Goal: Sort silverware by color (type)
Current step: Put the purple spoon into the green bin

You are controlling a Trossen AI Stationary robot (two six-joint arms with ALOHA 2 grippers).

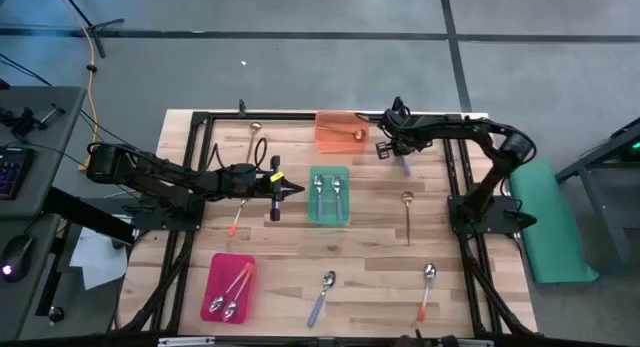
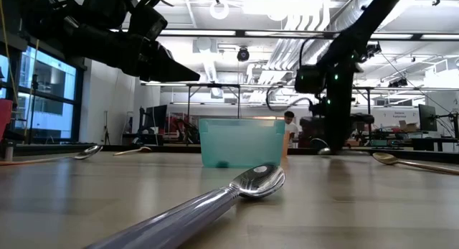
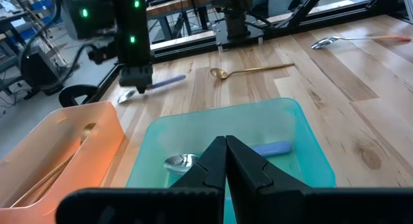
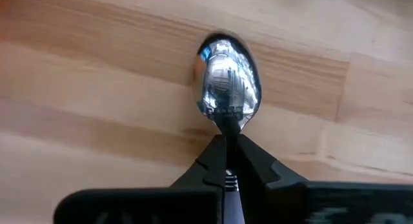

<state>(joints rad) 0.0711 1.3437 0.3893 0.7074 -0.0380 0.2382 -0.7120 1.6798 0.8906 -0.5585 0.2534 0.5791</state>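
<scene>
My right gripper stands near the table's far edge, right of the orange tray, shut on a purple-blue-handled spoon. My left gripper is shut on nothing and hovers just left of the green tray, pointing at it. Two purple-blue spoons lie in the green tray. A gold spoon lies in the orange tray, and spoons lie in the red tray. My right gripper pinches the spoon's thin neck just behind the shiny bowl, between its two fingers, coming from above and pointing down. The spoon lies level, its blue handle sticking out toward the table's front. I cannot tell whether it is lifted off the wood.
Loose on the table lie a gold spoon, an orange-handled spoon, a gold spoon, a purple-blue spoon and an orange-handled spoon. The red tray sits near the left front. A black frame borders the table.
</scene>
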